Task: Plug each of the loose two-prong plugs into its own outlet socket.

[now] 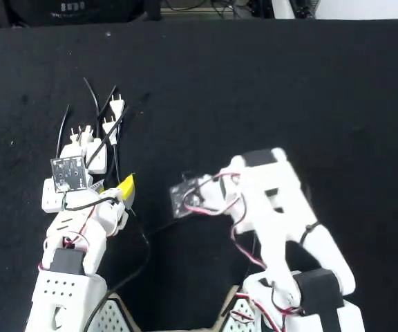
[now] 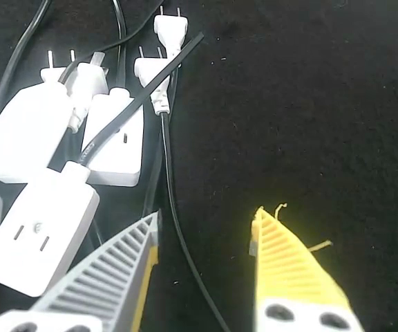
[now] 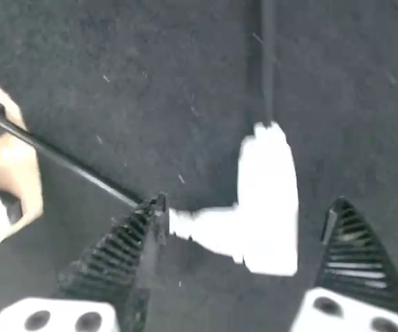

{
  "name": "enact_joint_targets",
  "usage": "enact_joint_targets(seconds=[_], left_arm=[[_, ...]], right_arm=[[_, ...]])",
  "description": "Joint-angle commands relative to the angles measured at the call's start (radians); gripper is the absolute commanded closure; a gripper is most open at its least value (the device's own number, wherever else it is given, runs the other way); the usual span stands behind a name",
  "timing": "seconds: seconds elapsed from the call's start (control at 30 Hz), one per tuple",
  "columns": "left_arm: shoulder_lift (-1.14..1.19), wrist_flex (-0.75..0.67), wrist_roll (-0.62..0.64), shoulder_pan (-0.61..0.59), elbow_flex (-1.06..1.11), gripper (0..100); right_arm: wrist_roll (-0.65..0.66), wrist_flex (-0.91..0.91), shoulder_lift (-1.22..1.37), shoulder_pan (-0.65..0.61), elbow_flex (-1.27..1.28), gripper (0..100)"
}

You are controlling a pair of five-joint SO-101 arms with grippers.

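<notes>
Right beside the cluster of white outlet blocks (image 2: 119,142), over the black table (image 1: 268,83), the left gripper (image 2: 206,216) hovers with its fingers spread partway. The grey finger (image 2: 116,270) is on the side toward the cluster and the yellow finger (image 2: 289,263) on the side away from it. They pinch nothing; a thin black cable (image 2: 178,235) runs along the cloth between them. The nearest block (image 2: 40,238) of the cluster lies just beside the grey finger, its two slots in plain sight. At the cluster's far edge, away from the gripper, lie two loose plugs, prongs pointing away. The farther plug (image 2: 168,28) lies just past the cluster, and the nearer plug (image 2: 150,72) touches it. A flat black lead (image 2: 137,97) is slung across the nearer plug and over the blocks. In the high view the cluster (image 1: 97,158) sits just ahead of the left arm (image 1: 81,228). The right arm (image 1: 275,207) is well apart from the cluster, off on the yellow finger's side. The right gripper (image 3: 247,204) has its black fingers (image 3: 116,256) spread too, straddling a blurred white plug (image 3: 268,207) on the cloth. Its narrow end reaches one finger, and its dark cord (image 3: 268,62) leads away. The prongs can't be made out.
</notes>
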Motion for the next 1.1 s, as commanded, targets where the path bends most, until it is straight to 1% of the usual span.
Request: enact_joint_targets(seconds=[0.0, 0.03, 0.07, 0.1, 0.17, 0.2, 0.23, 0.27, 0.33, 0.4, 0.47, 0.57, 0.67, 0.83, 1.07], left_arm=[[-0.009, 0.002, -0.002, -0.005, -0.036, 78], [-0.009, 0.002, -0.002, -0.005, -0.036, 78], [-0.009, 0.002, -0.002, -0.005, -0.036, 78], [-0.009, 0.002, -0.002, -0.005, -0.036, 78], [-0.009, 0.002, -0.002, -0.005, -0.036, 78], [-0.009, 0.002, -0.002, -0.005, -0.036, 78], [-0.009, 0.002, -0.002, -0.005, -0.036, 78], [-0.009, 0.002, -0.002, -0.004, -0.036, 78], [-0.009, 0.002, -0.002, -0.001, -0.036, 78], [-0.009, 0.002, -0.002, 0.001, -0.036, 78], [-0.009, 0.002, -0.002, 0.001, -0.036, 78], [-0.009, 0.002, -0.002, 0.002, -0.036, 78], [-0.009, 0.002, -0.002, 0.002, -0.036, 78], [-0.009, 0.002, -0.002, 0.002, -0.035, 78], [-0.009, 0.002, -0.002, 0.002, -0.035, 78]], right_arm=[[-0.034, -0.149, -0.041, -0.041, 0.084, 66.2], [-0.061, -0.189, -0.041, -0.037, 0.096, 67.4], [-0.087, -0.230, -0.039, -0.023, 0.108, 70.7], [-0.112, -0.272, -0.039, -0.008, 0.119, 76.5], [-0.140, -0.342, -0.039, 0.029, 0.137, 95.1], [-0.141, -0.368, -0.039, 0.048, 0.143, 99.6], [-0.143, -0.382, -0.039, 0.078, 0.150, 95.1], [-0.144, -0.374, -0.039, 0.109, 0.143, 94.6], [-0.144, -0.351, -0.047, 0.172, 0.107, 99.3], [-0.181, -0.293, -0.048, 0.255, 0.024, 98.8], [-0.282, -0.247, -0.044, 0.330, -0.093, 98.8], [-0.483, -0.229, -0.033, 0.450, -0.278, 98.8], [-0.548, -0.227, 0.030, 0.572, -0.435, 98.8], [-0.628, -0.233, 0.259, 0.721, -0.674, 98.8], [-0.832, -0.229, 0.731, 0.858, -1.138, 98.8]])
